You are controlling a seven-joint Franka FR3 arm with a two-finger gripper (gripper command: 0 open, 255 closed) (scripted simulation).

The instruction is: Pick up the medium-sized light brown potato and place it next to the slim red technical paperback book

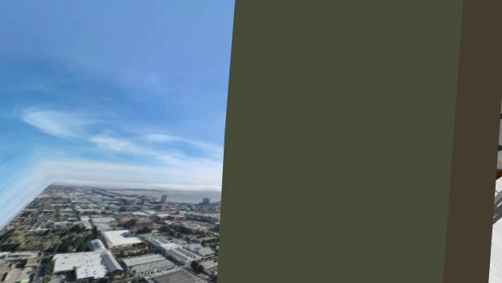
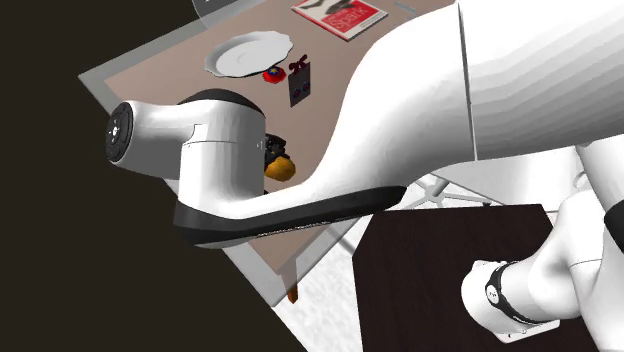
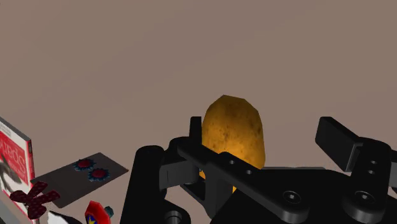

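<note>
- While the fingers of the gripper stand spread, the light brown potato sits upright between them in the wrist view. It lies close against one finger and clear of the other, so it is not pinched.
- The gripper's black body hides the potato's lower end, so I cannot tell whether it rests on the desk or hangs just above it.
- In the second exterior view the potato shows as an orange-brown lump just beside the white arm, near the desk's edge on that view's left.
- The red book lies flat at the far end of the desk, well apart from the potato.
- Between book and potato lie a white plate, a small red piece and a dark card.
- In the wrist view the book stands at the picture's border, with the dark card near it. The card bears two red and blue flower shapes.
- The dark stand sits at the second exterior view's lower right, with a black area to the left of the desk.
- The shoulder view shows an olive-green panel, a brown strip along its right, and a backdrop of sky and city on its left.
</note>
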